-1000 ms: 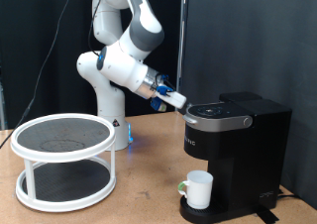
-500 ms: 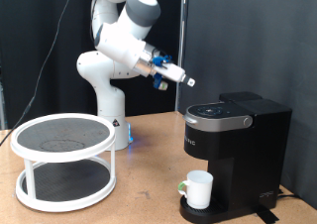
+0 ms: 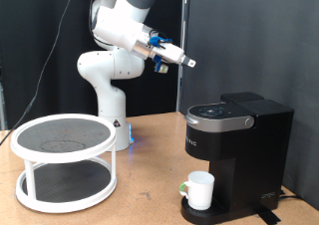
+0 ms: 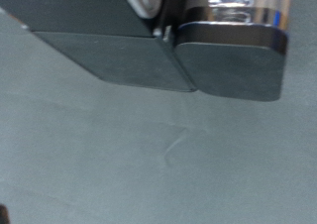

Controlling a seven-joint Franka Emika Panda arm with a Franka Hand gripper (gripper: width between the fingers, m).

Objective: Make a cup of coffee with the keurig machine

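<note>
Raised high above the coffee maker (image 3: 237, 150), well apart from its closed lid: hand (image 3: 186, 62), holding nothing, fingers too small to tell whether spread or pressed together. On the drip tray below the spout: white cup (image 3: 201, 190). At exterior view's left on the counter (image 3: 140, 200): two-tier round stand (image 3: 64, 159).

We see a black curtain (image 3: 249, 36) hanging behind everything, with a dark cable trailing down in front of it at the exterior view's left. Below, a wooden table (image 3: 140, 190) carries a white two-tier round shelf (image 3: 65, 160).
</note>
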